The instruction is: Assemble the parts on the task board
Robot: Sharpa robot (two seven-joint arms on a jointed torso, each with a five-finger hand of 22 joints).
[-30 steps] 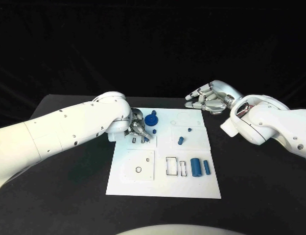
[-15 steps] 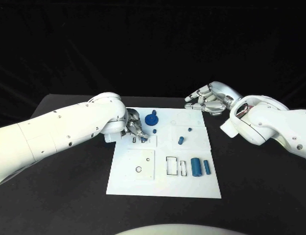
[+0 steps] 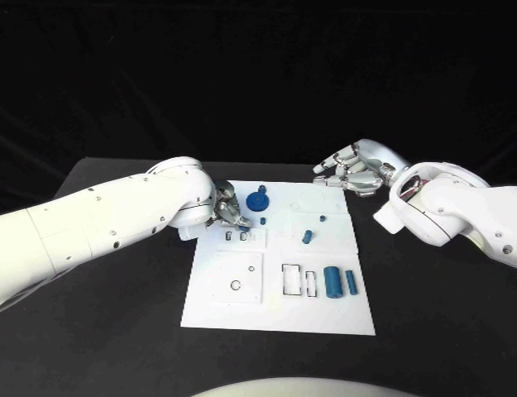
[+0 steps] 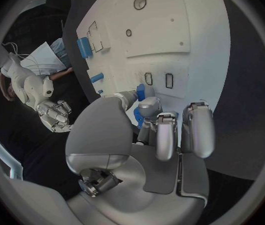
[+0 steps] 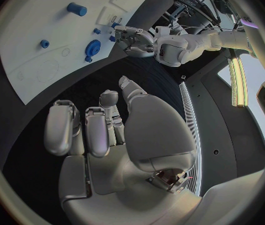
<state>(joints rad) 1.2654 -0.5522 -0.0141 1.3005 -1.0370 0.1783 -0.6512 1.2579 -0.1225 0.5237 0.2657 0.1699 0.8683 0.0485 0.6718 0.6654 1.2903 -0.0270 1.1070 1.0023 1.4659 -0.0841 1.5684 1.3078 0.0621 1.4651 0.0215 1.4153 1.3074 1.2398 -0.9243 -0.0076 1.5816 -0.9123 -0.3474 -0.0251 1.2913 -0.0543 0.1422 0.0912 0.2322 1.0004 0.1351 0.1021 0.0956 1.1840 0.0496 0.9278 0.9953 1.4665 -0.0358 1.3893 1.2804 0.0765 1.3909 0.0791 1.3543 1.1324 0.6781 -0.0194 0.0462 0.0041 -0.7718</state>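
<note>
The white task board point(image 3: 217, 310) lies mid-table. My left hand point(image 3: 230, 212) hovers over its far left part, just beyond two small slots point(image 3: 236, 236). Thumb and fingertips point(image 4: 149, 106) come close together. A small blue peg point(image 4: 140, 91) shows right by them, and I cannot tell whether it is pinched or standing on the board. A round blue part point(image 3: 257, 200) stands beside this hand. My right hand point(image 3: 355, 172) hangs off the board's far right corner, fingers apart and holding nothing.
More blue parts sit on the board: a short peg point(image 3: 307, 236), a tiny one point(image 3: 323, 218), and two cylinders point(image 3: 331, 282) point(image 3: 350, 283) next to a rectangular cutout point(image 3: 292, 279). A ring-shaped hole point(image 3: 234, 285) marks the near left panel. Black table surrounds the board.
My left hand has barely moved. The right hand has stayed put.
</note>
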